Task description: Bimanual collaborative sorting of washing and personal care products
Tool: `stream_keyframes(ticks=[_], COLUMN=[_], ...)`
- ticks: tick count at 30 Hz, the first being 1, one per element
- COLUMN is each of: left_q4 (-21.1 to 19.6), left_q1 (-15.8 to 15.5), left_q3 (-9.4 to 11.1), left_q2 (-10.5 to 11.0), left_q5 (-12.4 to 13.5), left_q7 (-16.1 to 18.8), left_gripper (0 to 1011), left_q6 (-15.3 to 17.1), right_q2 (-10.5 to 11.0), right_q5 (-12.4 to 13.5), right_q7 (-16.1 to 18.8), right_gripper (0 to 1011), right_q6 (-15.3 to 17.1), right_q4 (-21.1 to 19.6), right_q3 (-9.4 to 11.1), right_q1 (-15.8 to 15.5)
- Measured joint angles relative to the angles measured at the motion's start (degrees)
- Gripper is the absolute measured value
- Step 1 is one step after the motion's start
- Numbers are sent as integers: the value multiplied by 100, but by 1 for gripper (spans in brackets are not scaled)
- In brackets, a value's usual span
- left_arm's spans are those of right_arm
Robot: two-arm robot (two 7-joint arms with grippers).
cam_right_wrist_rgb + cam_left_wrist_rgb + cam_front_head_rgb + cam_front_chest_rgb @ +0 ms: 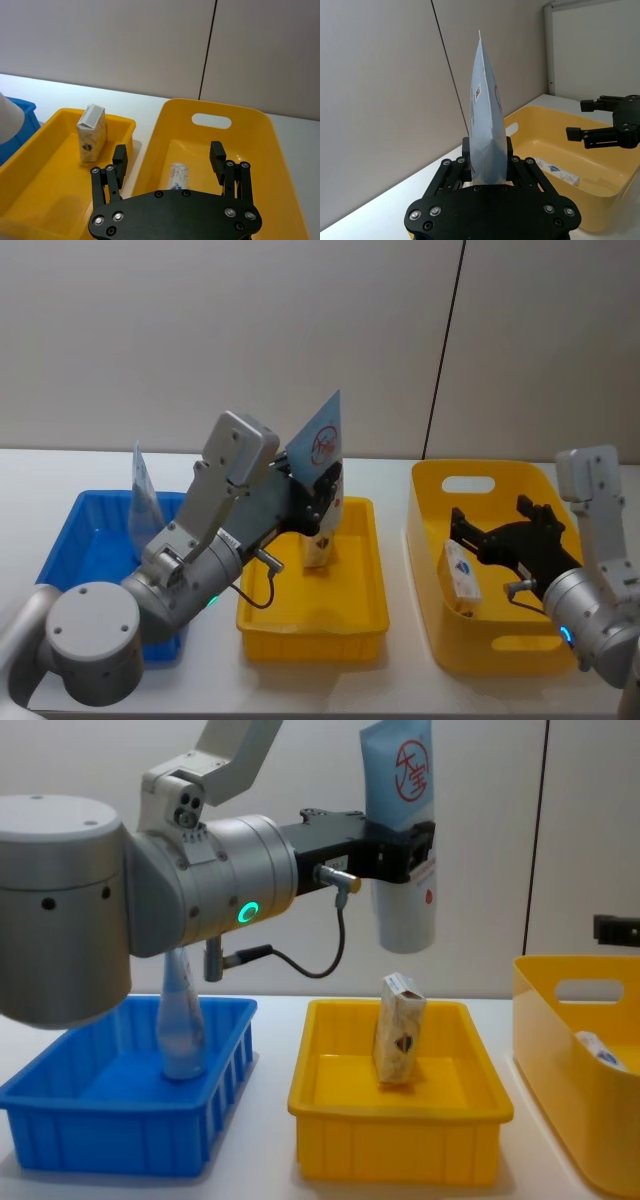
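Chest view: my left gripper (pixel 403 850) clamps a pale blue-white red-circled plastic squeeze tube (pixel 398 770); I'd pass it to the right gripper for the right yellow bin. Right gripper (pixel 169 156) jaws gape empty.

The raised tube (pixel 402 780), clamped in the left tool (pixel 400 848), hangs right above the upright beige pack (pixel 398 1030) and bars a straight drop, while the middle tray (pixel 395 1105) shows bare floor in front. The right tool (pixel 462 532), fingers spread, hovers over the right bin (pixel 480 650). There a lying pack (pixel 460 575) takes the left side, and the floor beside it is free.
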Motion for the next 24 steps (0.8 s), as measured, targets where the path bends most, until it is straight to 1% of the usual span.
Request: stream_keyframes(ticks=[5, 13, 15, 16, 17, 18, 21, 24], left_q4=[12, 26, 28, 29, 30, 31, 32, 34], left_q1=[-10, -21, -22, -23, -23, -23, -25, -27], left_q3=[10, 22, 23, 24, 25, 25, 27, 29], left_q2=[-13, -25, -27, -28, -29, -29, -30, -32], left_q5=[2, 7, 8, 9, 9, 9, 9, 9], left_q7=[-17, -37, -39, -40, -42, -42, -46, -48], left_gripper=[290, 290, 289, 289, 289, 289, 290, 289], left_q6=[-14, -28, -29, -29, -30, -30, -32, -34], right_q2=[68, 256, 320, 320, 386, 386, 488, 552], right_q5=[7, 4, -4, -4, -9, -9, -19, -30], right_q7=[163, 602, 745, 745, 879, 879, 1120, 1263], right_gripper=[1004, 1004, 1004, 1004, 1004, 1004, 1004, 1004], right_q6=[29, 88, 96, 96, 102, 102, 94, 75], right_q4=[9, 68, 96, 96, 128, 128, 186, 230], right_q3=[-55, -234, -311, -311, -393, -393, -521, -614], right_q1=[28, 154, 207, 207, 267, 267, 368, 438])
